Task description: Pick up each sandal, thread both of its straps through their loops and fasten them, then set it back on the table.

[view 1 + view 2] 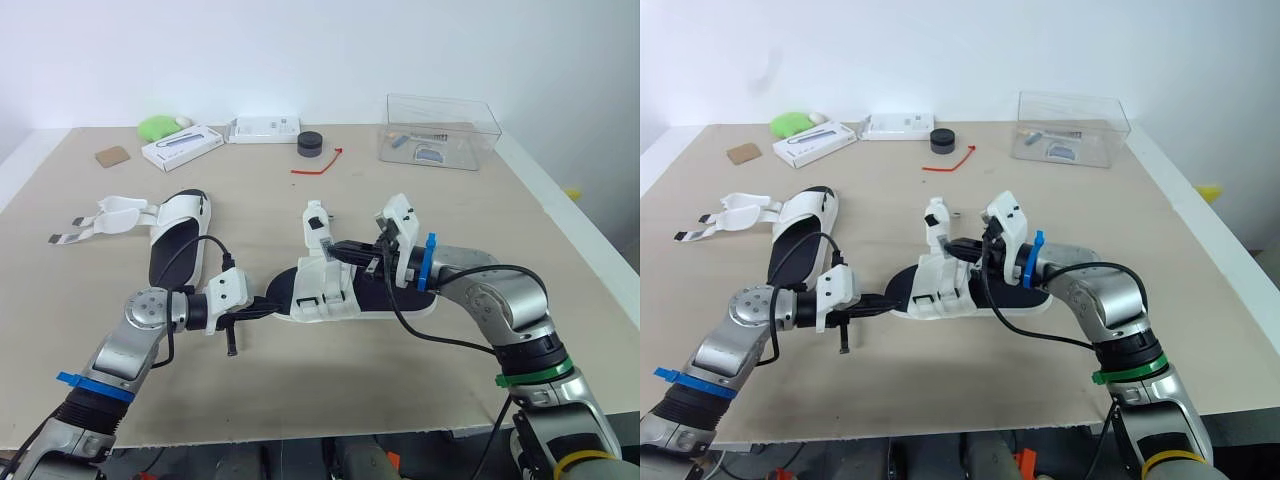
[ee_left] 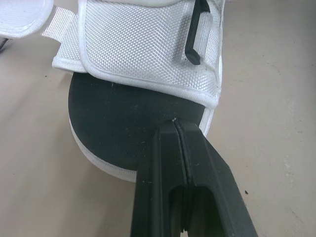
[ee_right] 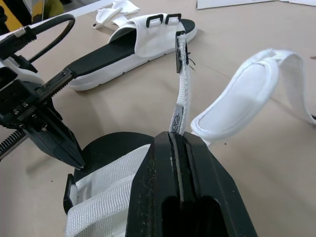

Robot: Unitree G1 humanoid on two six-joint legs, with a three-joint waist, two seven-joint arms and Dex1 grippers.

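Observation:
One white sandal with a black insole (image 1: 330,292) lies mid-table. My right gripper (image 1: 342,251) is shut on its thin webbing strap (image 3: 180,84), which stands upright out of the fingertips. A padded white strap flap (image 3: 247,94) curls beside it. My left gripper (image 1: 268,308) is shut, its tips resting on the black insole (image 2: 113,123) at the toe end, just short of the white mesh band (image 2: 143,44) and its black loop (image 2: 195,34). The second sandal (image 1: 178,235) lies further left, its straps (image 1: 110,215) spread loose on the table.
Along the far edge stand a clear plastic box (image 1: 440,130), a black round object (image 1: 310,143), a red cord (image 1: 320,165), two white boxes (image 1: 182,147) (image 1: 262,128), a green object (image 1: 160,127) and a brown square (image 1: 113,156). The table's front edge (image 1: 300,435) is close.

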